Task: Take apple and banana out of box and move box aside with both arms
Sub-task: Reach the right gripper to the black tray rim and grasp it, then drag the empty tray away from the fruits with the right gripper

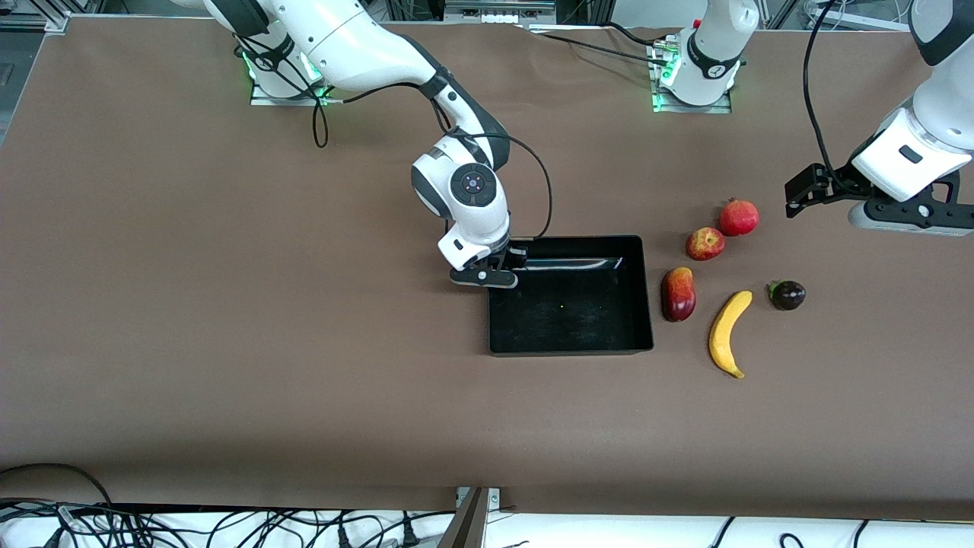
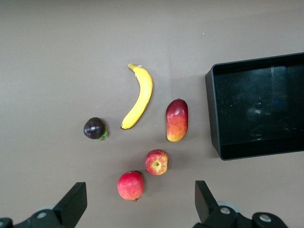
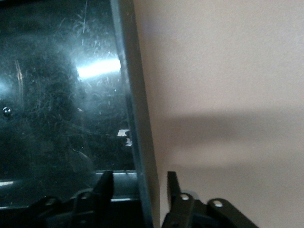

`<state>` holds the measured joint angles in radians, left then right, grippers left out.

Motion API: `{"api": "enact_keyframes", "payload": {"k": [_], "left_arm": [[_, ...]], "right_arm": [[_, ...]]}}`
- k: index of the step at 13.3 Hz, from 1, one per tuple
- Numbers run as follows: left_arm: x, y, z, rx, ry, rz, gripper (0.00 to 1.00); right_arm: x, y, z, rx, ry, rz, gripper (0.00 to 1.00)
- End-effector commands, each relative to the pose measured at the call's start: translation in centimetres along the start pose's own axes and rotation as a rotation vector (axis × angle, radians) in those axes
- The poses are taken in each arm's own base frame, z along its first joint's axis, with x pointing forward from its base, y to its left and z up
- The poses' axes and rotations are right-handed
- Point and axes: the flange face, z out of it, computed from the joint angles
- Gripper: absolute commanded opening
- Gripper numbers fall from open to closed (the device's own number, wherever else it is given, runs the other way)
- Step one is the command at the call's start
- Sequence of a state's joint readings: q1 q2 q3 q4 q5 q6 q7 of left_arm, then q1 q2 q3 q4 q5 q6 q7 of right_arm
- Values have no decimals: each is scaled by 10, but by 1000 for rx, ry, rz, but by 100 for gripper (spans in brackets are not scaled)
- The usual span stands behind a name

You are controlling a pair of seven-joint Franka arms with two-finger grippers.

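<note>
One black box [image 1: 647, 289], a shallow glossy tray with low walls, sits on the brown table [image 1: 228, 342] just past the middle of the front view, toward the left arm's end. My right claw [image 1: 493, 268] is down at the box's upper corner in that view, on the side facing the right arm's end. In the right wrist view, one finger [image 3: 105, 186] is inside the box and the other is outside, with the wall standing between them. A thin gap shows on each side of the wall, so the jaws are parted around it and not clamped.

Five fruits lie on the table beside the box, toward the left arm's end.
- One yellow banana [image 1: 729, 333] is lowest in the front view and curves upward.
- One small apple [image 1: 705, 243], red with yellow patches, lies higher, level with the box's upper wall.
- One dark-red mango [image 1: 678, 294] lies just beside the box, between the box and the banana.
- One red pomegranate [image 1: 739, 218] is highest in the view, touching or nearly touching the apple.
- One small dark purple fruit [image 1: 787, 294] with a green stem lies nearest the left arm's end.

My left claw [image 2: 138, 186] hangs in the air over the table near the pomegranate. Its two fingers are spread wide and hold nothing. In the left wrist view all five fruits and one end of the box show below it.
</note>
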<state>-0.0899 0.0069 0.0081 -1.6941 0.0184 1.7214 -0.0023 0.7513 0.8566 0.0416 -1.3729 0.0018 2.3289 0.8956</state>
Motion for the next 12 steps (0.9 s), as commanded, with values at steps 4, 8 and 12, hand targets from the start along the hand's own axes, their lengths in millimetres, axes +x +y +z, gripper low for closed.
{"api": "enact_keyframes", "payload": {"k": [4, 8, 12], "left_arm": [[-2, 2, -8, -21, -4, -1, 100], [-1, 2, -9, -21, 0, 2, 100], [-1, 2, -9, -21, 0, 2, 100]], "right_arm": [[45, 36, -39, -66, -23, -48, 0], [88, 85, -102, -84, -61, -104, 0], [149, 193, -168, -59, -129, -247, 0]]}}
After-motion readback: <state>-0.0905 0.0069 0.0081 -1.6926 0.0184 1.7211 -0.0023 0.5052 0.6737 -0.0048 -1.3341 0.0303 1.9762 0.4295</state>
